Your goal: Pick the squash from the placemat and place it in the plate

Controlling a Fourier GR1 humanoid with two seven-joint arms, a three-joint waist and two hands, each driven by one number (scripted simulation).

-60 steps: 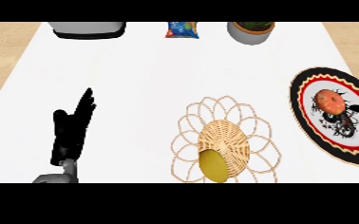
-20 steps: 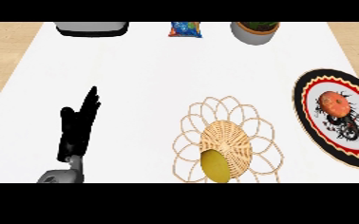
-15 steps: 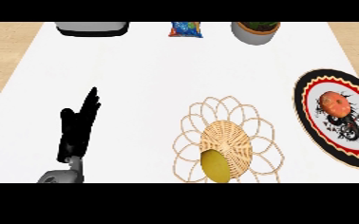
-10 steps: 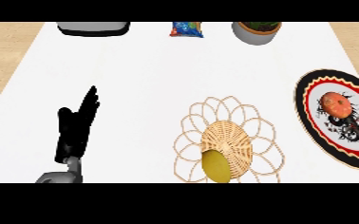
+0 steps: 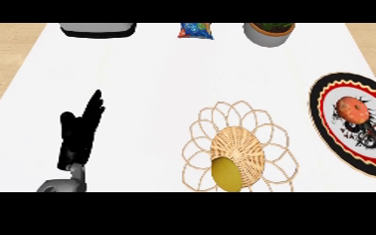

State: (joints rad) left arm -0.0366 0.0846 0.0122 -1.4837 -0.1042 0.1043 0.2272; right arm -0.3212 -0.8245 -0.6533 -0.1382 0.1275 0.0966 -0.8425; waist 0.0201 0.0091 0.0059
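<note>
A yellow-green squash (image 5: 229, 174) lies on the near part of a round woven wicker placemat (image 5: 241, 149), low in the head view. At the right edge sits a plate (image 5: 323, 114) with a black, red and white rim and a round orange object lying on it. My left hand (image 5: 79, 134) stands at the lower left with fingers straight and pointing away, well left of the placemat and touching nothing. My right hand does not show.
Along the far edge of the white counter stand a grey container (image 5: 98, 29), a blue packet (image 5: 195, 30) and a grey pot with a plant (image 5: 269, 33). Wooden surface shows beyond the counter's left (image 5: 18, 37) and right corners.
</note>
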